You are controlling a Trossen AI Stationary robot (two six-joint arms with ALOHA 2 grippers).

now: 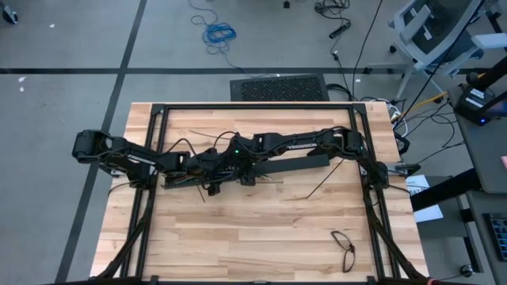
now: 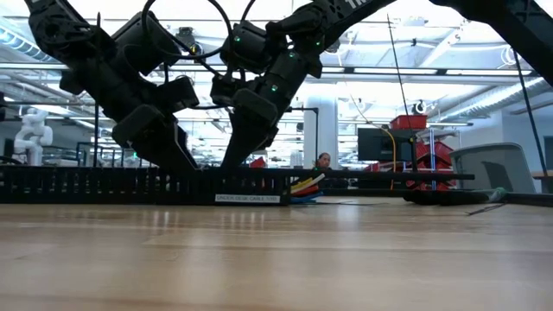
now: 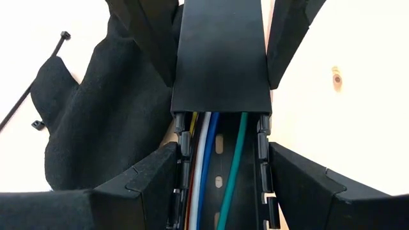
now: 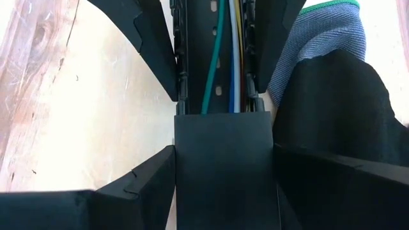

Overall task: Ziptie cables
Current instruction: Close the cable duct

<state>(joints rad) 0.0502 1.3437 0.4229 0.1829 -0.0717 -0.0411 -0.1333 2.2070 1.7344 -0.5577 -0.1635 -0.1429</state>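
The cables (image 3: 211,160) lie inside a long black slotted tray (image 1: 273,168) that runs left to right across the far half of the table (image 1: 261,237), nearer its far edge than its near one. They are green, white, blue and yellow, and they run straight along the tray's length, so their long axis is the tray's own. A flat black lid (image 3: 220,57) covers part of the tray; the cables show only in the open stretch and at the tray's open end. The left gripper (image 3: 220,172) straddles the tray from the left side, fingers spread to either side of its walls and not pinching the cables. The right gripper (image 4: 223,172) meets it from the right, jaws also apart, one finger down each side of the tray. Both sit directly over the cables and point toward each other along the tray, so neither is clearly nearer. A loose ziptie (image 3: 32,96) lies on the table beside the left gripper, apart from the tray. An empty glove (image 4: 326,45) rests close to the tray in the right wrist view.
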